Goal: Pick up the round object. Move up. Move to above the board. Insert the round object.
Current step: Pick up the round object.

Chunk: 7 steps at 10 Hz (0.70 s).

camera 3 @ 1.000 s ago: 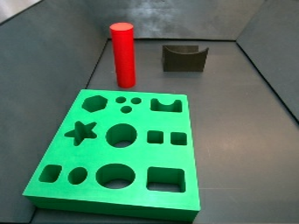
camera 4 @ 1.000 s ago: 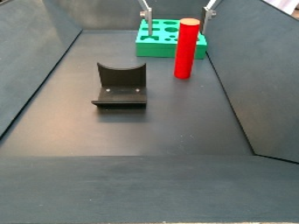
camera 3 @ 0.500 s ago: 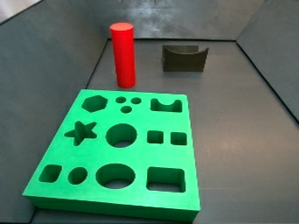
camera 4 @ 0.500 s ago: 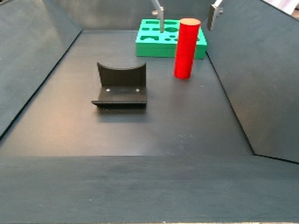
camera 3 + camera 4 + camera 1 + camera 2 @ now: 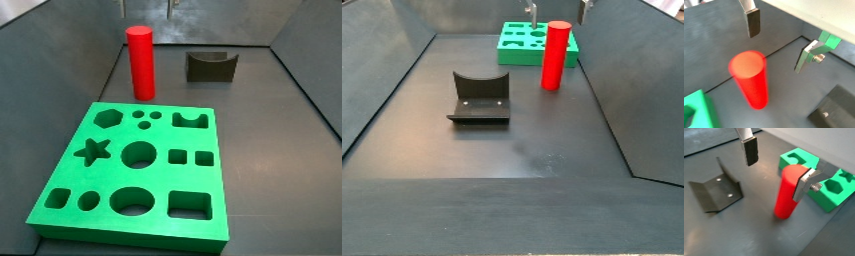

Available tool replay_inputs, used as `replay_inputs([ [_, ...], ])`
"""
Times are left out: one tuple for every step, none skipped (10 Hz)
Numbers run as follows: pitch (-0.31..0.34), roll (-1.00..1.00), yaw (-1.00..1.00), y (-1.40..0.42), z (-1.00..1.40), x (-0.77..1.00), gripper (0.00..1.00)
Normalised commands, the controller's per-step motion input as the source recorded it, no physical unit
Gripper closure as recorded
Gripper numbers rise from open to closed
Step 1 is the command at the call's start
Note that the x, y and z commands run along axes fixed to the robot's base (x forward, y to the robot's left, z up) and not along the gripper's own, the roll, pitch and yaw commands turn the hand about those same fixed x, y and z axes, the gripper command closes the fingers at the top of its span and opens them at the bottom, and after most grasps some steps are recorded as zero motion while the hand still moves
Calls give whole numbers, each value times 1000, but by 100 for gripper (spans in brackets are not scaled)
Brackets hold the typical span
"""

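The round object, a tall bright-red cylinder [image 5: 140, 62], stands upright on the grey floor just beyond the far edge of the green board [image 5: 134, 175]. It also shows in the other side view [image 5: 555, 55]. My gripper [image 5: 147, 7] is open and empty above the cylinder's top, with only its fingertips showing in both side views [image 5: 560, 9]. In both wrist views the cylinder [image 5: 749, 67] [image 5: 784, 198] lies below the gripper [image 5: 779, 42] [image 5: 776, 170], off-centre toward one finger [image 5: 804, 184]. The board's corner shows beside it [image 5: 794, 160].
The dark fixture [image 5: 210, 66] stands on the floor beside the cylinder, away from the board; it also shows in the other side view [image 5: 478, 98] and in a wrist view [image 5: 714, 190]. Grey walls enclose the floor on both sides.
The gripper's fingertips have come into the top of a side view and shifted sideways to above the cylinder. The cylinder, board and fixture have not moved.
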Motion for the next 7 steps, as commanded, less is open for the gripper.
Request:
replay_inputs([
  [0, 0, 100, -637, -43, -180, 0],
  [0, -63, 0, -446, -120, 0, 0],
  [0, -77, -6, -257, -231, 17, 0],
  [-19, -76, -94, -94, -246, 17, 0],
  [0, -77, -100, -74, -194, 23, 0],
  [-10, -67, -71, -6, -266, 0, 0],
  [-9, -21, -63, 0, -394, 0, 0],
])
